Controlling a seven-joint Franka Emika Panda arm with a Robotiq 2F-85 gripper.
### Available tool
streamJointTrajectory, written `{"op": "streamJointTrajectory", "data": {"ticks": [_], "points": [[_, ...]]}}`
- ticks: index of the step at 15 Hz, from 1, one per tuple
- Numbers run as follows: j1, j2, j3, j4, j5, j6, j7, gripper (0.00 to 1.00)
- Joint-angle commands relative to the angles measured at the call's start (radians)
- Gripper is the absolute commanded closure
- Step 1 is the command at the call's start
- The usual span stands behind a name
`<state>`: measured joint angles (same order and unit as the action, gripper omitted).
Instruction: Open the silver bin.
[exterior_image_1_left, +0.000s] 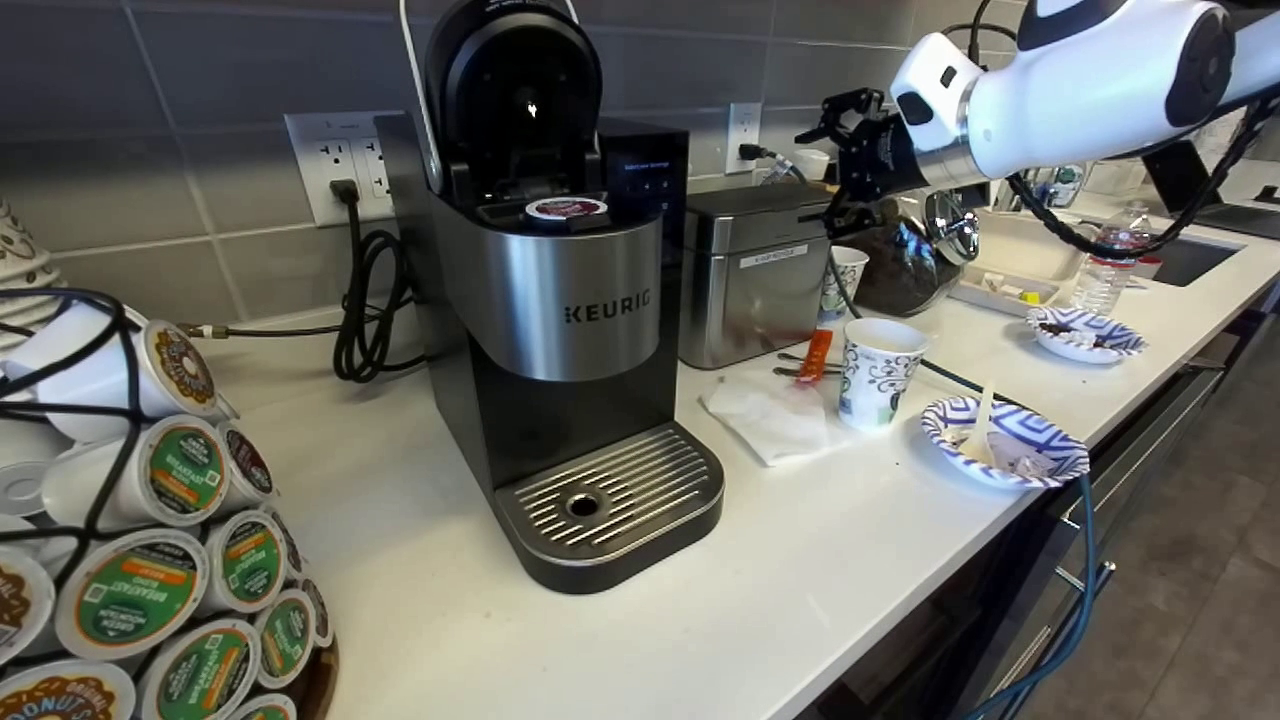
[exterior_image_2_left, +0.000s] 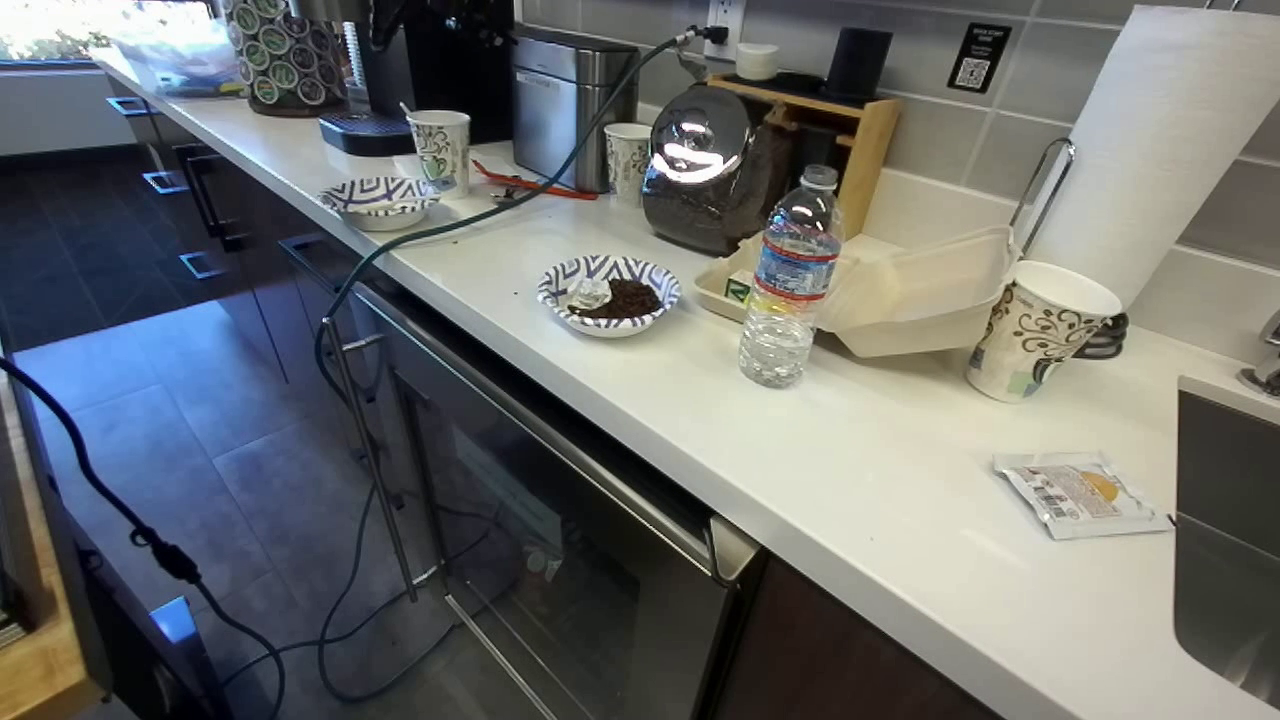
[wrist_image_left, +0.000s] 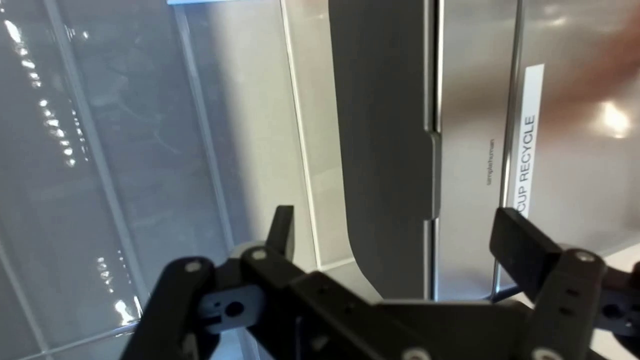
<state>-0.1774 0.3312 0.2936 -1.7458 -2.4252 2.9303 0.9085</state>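
Note:
The silver bin (exterior_image_1_left: 760, 295) stands on the counter against the tiled wall, beside the taller Keurig machine. It also shows in an exterior view (exterior_image_2_left: 562, 115). Its dark lid (wrist_image_left: 385, 150) lies flat and looks shut, with a small tab at the front edge; the steel front (wrist_image_left: 472, 90) bears a label ending in "CUP RECYCLE". My gripper (exterior_image_1_left: 812, 176) is open and empty at the bin's upper right end. In the wrist view the gripper (wrist_image_left: 394, 217) has one finger on the wall side of the lid and the other before the front face. Contact cannot be told.
The Keurig machine (exterior_image_1_left: 565, 290) stands beside the bin. A paper cup (exterior_image_1_left: 880, 375), a napkin (exterior_image_1_left: 765, 415) and a patterned bowl (exterior_image_1_left: 1010, 440) lie in front. A glass jar (exterior_image_1_left: 905, 265) stands past the bin's other end. A cable (exterior_image_2_left: 490, 208) crosses the counter to the outlet.

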Motion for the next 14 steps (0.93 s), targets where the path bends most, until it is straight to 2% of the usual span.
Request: {"op": "streamJointTrajectory", "data": {"ticks": [1,14], "points": [[-0.003,0.054,0.007,0.064,-0.043,0.007,-0.004,0.00],[0.005,0.135,-0.014,0.163,-0.022,0.001,-0.077,0.00]]}}
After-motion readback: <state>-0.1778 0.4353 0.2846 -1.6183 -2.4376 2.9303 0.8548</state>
